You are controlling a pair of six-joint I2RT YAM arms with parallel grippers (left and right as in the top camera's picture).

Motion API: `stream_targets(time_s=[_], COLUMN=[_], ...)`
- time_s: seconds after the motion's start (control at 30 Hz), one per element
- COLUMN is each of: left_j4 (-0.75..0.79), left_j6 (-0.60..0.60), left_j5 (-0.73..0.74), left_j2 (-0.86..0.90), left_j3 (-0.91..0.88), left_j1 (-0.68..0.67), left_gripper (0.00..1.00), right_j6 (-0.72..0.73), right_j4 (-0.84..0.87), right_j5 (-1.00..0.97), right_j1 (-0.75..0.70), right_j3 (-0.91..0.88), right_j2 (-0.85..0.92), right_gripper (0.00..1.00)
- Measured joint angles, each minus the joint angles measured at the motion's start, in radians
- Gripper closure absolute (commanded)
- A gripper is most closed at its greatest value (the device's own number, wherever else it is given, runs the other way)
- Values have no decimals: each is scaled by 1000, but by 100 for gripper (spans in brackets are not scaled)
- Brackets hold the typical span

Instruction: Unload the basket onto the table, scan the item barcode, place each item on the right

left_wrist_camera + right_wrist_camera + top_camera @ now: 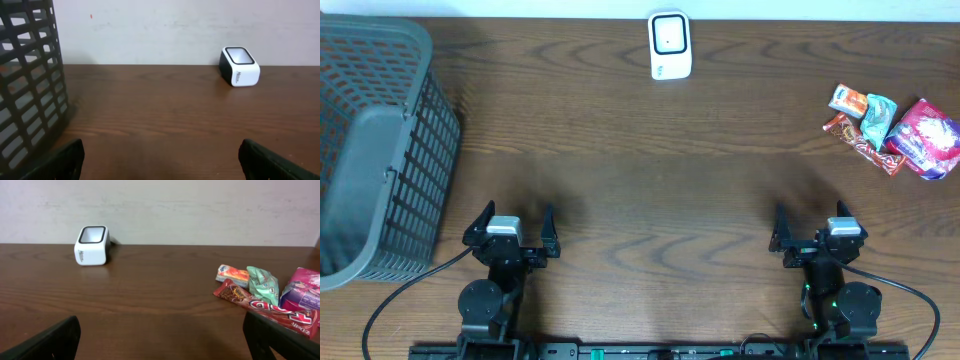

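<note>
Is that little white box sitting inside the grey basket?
No, the white box stands on the bare table at its far edge, well apart from the basket on the left.

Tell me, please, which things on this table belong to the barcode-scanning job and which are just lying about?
Belonging to the job:
- white box-shaped scanner
- candidate items: small orange packet, green foil packet, long red-brown bar wrapper, pink plastic pouch

Lying about:
- dark grey plastic lattice basket, possibly for scanned items; unclear
</note>
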State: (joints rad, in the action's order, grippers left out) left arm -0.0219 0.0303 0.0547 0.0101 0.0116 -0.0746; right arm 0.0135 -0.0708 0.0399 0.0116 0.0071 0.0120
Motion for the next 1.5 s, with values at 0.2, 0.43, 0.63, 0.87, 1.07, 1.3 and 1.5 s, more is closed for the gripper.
stream_targets(time_s=[0.2, 0.43, 0.63, 0.87, 1.07, 1.3, 1.5], left_j4=[0, 0, 0, 0, 0, 0, 0], left_j6=[-3, -27, -34, -34, -33, -33, -33], left_j5=[-2, -2, -2, -2, -2, -2, -2], left_j2=[0, 0, 0, 0, 0, 0, 0], left_j3=[0, 0, 0, 0, 0, 0, 0], left_j1=[0, 0, 0, 0, 0, 0, 0], left_gripper=[2, 2, 2, 2, 2, 2, 2], right_j6=[0, 0, 0, 0, 0, 0, 0], right_j4=[0, 0, 0, 0, 0, 0, 0], right_j5=[0, 0, 0, 0, 0, 0, 0], right_j1=[0, 0, 0, 0, 0, 0, 0], right_j3=[0, 0, 0, 0, 0, 0, 0], right_j2=[0, 0, 0, 0, 0, 0, 0], right_gripper=[1, 1, 1, 1, 1, 1, 1])
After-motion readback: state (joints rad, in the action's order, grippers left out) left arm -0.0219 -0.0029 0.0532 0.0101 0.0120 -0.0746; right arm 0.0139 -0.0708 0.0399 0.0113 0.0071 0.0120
